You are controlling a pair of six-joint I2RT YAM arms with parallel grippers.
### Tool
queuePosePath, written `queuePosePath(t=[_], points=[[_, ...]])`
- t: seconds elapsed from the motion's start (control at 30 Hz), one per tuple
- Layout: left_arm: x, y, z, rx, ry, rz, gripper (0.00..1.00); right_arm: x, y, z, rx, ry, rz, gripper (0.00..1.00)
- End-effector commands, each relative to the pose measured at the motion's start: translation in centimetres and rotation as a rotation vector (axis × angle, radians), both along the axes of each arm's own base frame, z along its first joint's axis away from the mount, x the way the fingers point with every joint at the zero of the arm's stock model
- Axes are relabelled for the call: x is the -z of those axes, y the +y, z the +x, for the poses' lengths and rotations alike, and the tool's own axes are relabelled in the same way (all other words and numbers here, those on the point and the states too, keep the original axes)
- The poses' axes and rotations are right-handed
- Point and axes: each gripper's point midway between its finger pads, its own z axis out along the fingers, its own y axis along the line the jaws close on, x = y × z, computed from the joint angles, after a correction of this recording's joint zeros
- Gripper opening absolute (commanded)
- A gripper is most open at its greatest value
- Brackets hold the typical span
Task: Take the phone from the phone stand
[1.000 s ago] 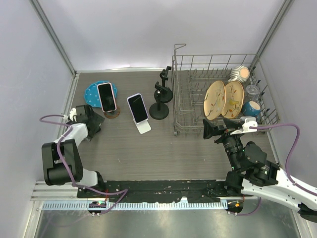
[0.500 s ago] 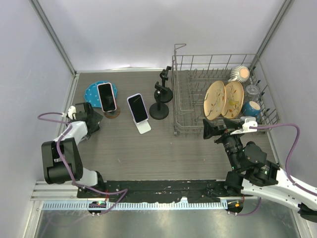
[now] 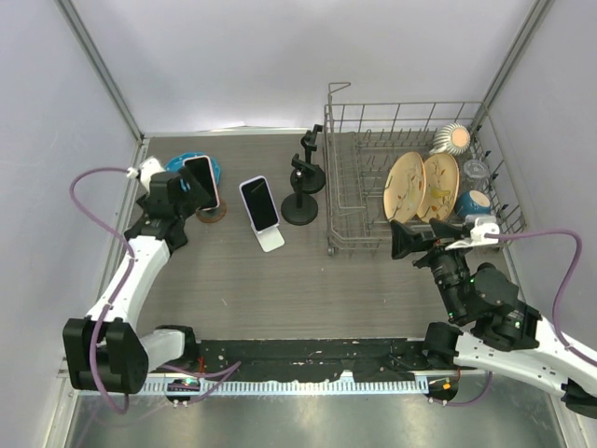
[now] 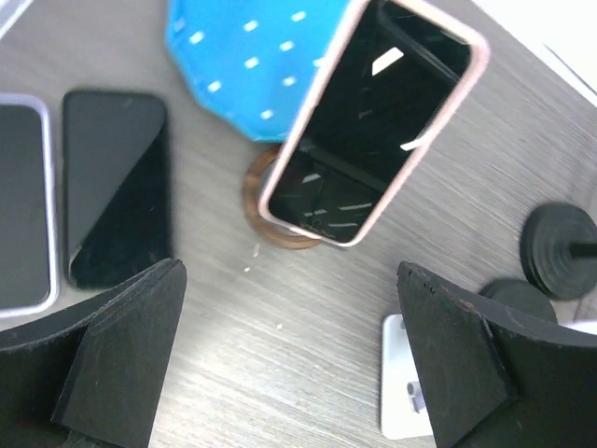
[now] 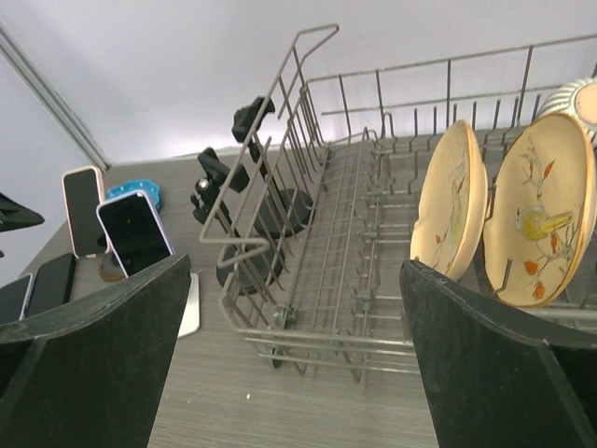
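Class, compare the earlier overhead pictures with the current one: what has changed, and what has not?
The left gripper swung forward, away from its base, up to the pink-cased phone, jaws open, holding nothing. The right gripper shifted slightly right, also open. That phone, the white-cased phone and the dish rack stayed put.

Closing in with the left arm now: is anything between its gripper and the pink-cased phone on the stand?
Nothing visible. The open left gripper faces the pink-cased phone on its round stand directly; a dark phone lies flat aside.

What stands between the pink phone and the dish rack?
Overhead view: a second phone on a white stand, then two empty black stands.
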Motion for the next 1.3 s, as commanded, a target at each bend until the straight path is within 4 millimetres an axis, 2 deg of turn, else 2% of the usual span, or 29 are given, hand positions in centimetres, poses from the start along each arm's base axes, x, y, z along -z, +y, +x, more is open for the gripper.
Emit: queuePosePath(t=[0.0,0.03,0.07,0.1,0.13,0.17,0.2,0.23,0.27,0.3,0.33,0.4,0.53,0.67,0.87,0.97,1.1,1.27], points=[[-5.2,-2.2,2.9,0.104,-0.082,0.222,1.0,-2.5,-1.4,-0.7,0.003,0.0,0.022,1.0],[-5.6,-2.6,3.4,0.136,-0.075,0.272,1.0,-2.8,-1.8,-0.7,0.012,-0.001,0.022,1.0],[-6.9,-3.1,4.3,0.146,-0.1,0.283,1.0,-3.5,-2.3,-0.9,0.018,-0.006,0.032,1.0],[-6.0,-3.5,5.3,0.156,-0.072,0.293,1.0,-3.7,-2.7,-1.0,0.019,-0.007,0.016,1.0],[-6.2,-3.6,5.8,0.16,-0.067,0.301,1.0,-3.9,-3.2,-1.1,0.025,-0.007,0.007,1.0],[-7.3,-3.7,6.7,0.164,-0.081,0.322,1.0,-4.9,-4.0,-1.4,0.036,-0.014,0.02,1.0],[-7.3,-3.6,7.3,0.167,-0.072,0.338,1.0,-4.8,-4.7,-1.5,0.054,-0.005,-0.003,1.0],[-6.4,-3.4,8.0,0.164,-0.04,0.363,1.0,-5.0,-5.4,-1.6,0.069,-0.01,-0.023,1.0],[-7.0,-3.3,8.7,0.17,-0.039,0.395,1.0,-5.2,-6.0,-1.7,0.079,-0.012,-0.029,1.0],[-6.8,-3.1,9.0,0.168,-0.022,0.414,1.0,-5.2,-6.5,-1.7,0.102,-0.011,-0.035,1.0],[-5.7,-2.6,9.4,0.147,0.017,0.442,1.0,-5.2,-7.1,-1.9,0.111,-0.017,-0.031,1.0],[-5.3,-2.3,9.8,0.125,0.035,0.453,1.0,-4.4,-7.2,-1.6,0.138,-0.028,-0.049,1.0],[-3.0,-3.2,10.6,0.155,0.044,0.415,1.0,-2.2,-6.3,-1.3,0.125,-0.055,-0.078,0.99],[-1.5,-2.5,11.1,0.143,0.075,0.42,1.0,-2.0,-5.9,-1.1,0.116,-0.074,-0.078,0.97],[-0.8,-2.3,12.0,0.149,0.055,0.377,1.0,-0.6,-3.9,-0.5,0.081,-0.054,-0.16,0.95],[0.3,-2.2,12.3,0.162,0.079,0.362,1.0,-0.2,-3.3,-0.3,0.076,-0.047,-0.198,0.95],[1.7,-1.9,12.7,0.172,0.107,0.335,1.0,0.4,-3.0,0.0,0.083,-0.04,-0.229,0.96],[2.4,-1.3,13.0,0.185,0.105,0.259,1.0,0.9,-3.2,0.2,0.113,-0.027,-0.257,0.96]])
